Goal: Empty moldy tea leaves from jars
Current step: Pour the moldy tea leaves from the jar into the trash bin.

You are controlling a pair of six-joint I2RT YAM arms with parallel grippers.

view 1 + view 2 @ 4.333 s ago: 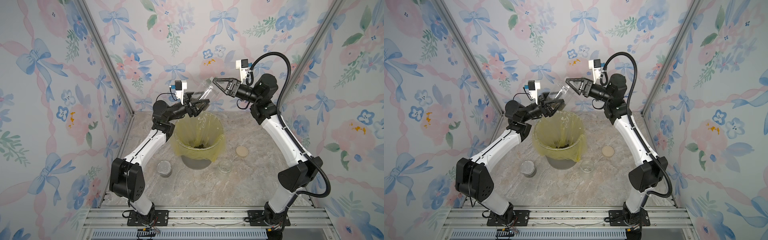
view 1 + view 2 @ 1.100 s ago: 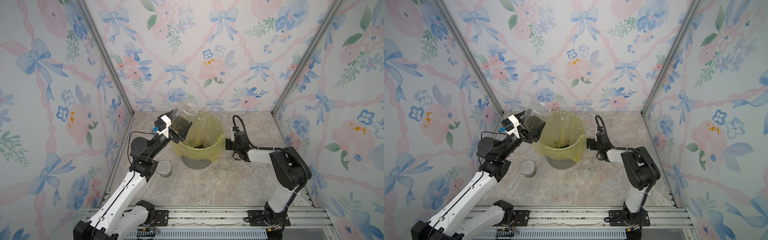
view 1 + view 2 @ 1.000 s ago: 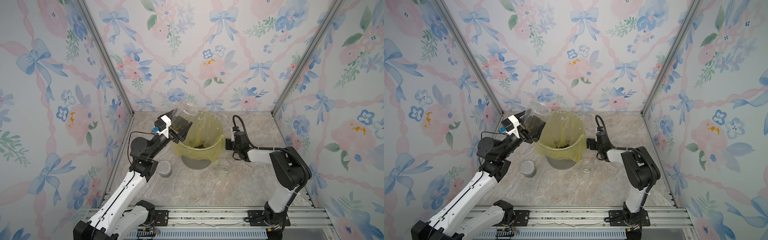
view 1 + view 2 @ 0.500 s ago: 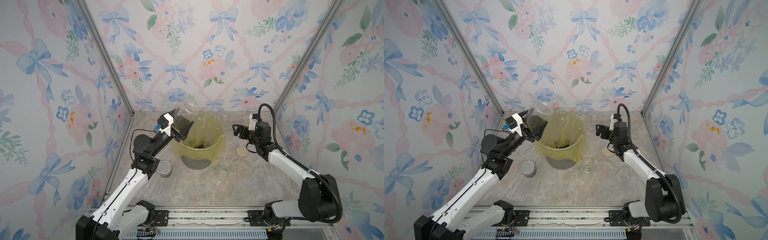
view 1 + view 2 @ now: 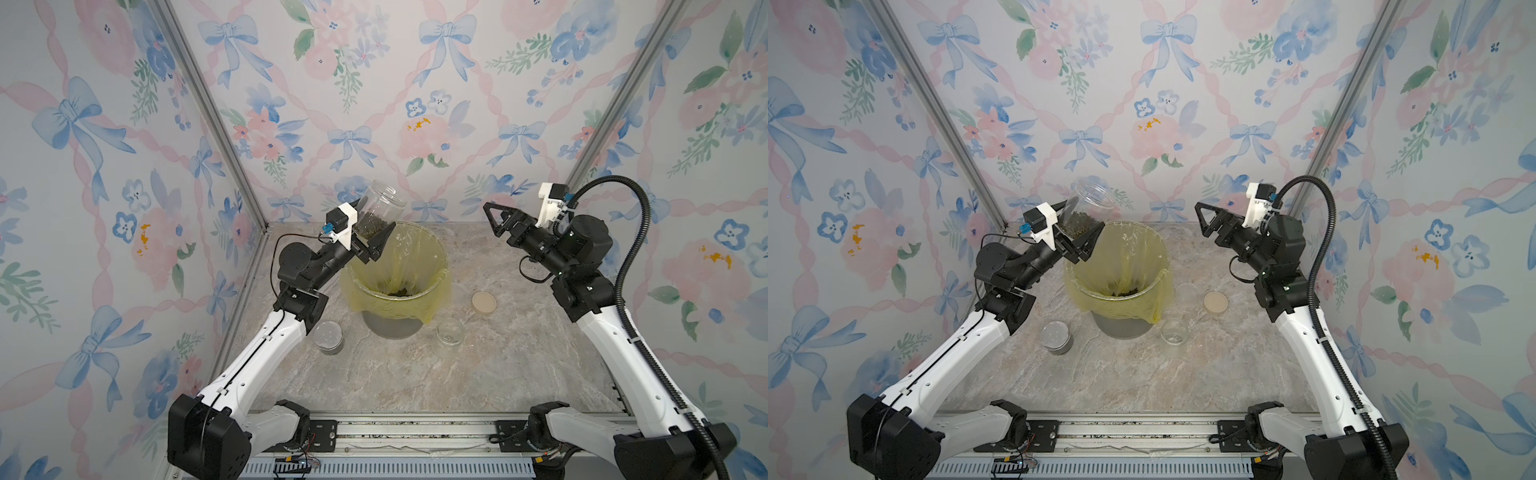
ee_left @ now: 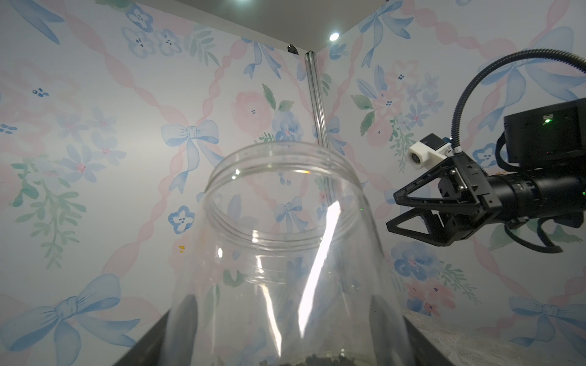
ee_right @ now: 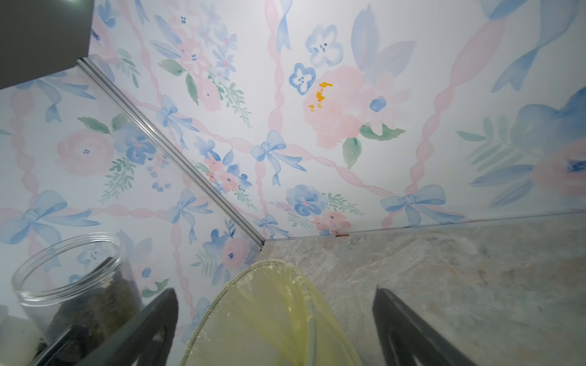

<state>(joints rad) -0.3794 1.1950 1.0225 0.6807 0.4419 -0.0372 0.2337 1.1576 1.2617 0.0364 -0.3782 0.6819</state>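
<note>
Clamping the open jar (image 5: 382,203) low on its clear wall with the left gripper (image 5: 372,227), fingers clenched on it, holding it off the table (image 5: 415,374) at about 11 o'clock of the bin (image 5: 441,258), just above the rim. Tilting the mouth up toward 12 o'clock, so trapping the tea leaves (image 5: 369,226) at the base, next to the fingers; not pouring yet. Judging this as staging for the tip: needing to swing the mouth down toward 5 o'clock, over the yellow liner (image 5: 374,305). Hovering the right gripper (image 5: 496,220) at about 2 o'clock of the bin, well apart from it, fingers spread wide, grasping nothing, pointing toward the jar; probably standing by to assist. Noting a small dark clump (image 5: 401,293) of leaves already lying in the bin bottom. Noting a second jar (image 5: 328,337) upright on the table at 8 o'clock of the bin, contents unclear under a greyish top; a third jar (image 5: 450,331) at 5 o'clock, looking empty; a tan lid (image 5: 483,302) lying flat at 3 o'clock.
</note>
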